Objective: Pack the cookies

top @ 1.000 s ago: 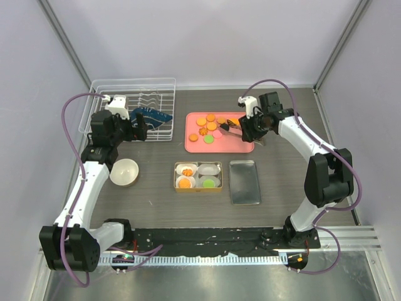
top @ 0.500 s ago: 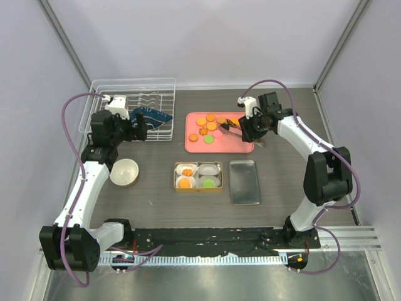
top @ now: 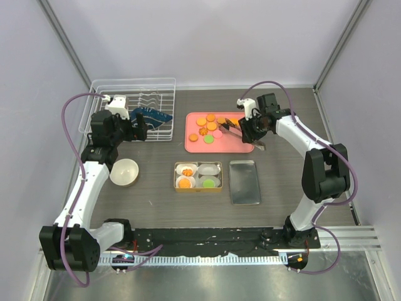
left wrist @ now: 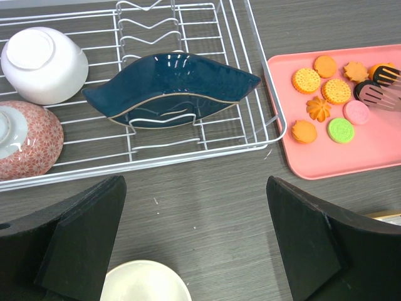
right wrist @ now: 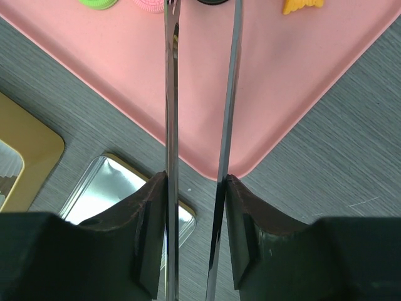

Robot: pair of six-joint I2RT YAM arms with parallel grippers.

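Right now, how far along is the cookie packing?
Done: three of the gold tin's four paper cups hold cookies. In hand: the right claw's tongs hover at the black cookie on the pink tray. Left: about ten cookies there, one cup empty.

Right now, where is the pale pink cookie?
In the left wrist view the pale pink cookie lies on the pink tray, at the right, between the green cookie and the tips of the tongs.
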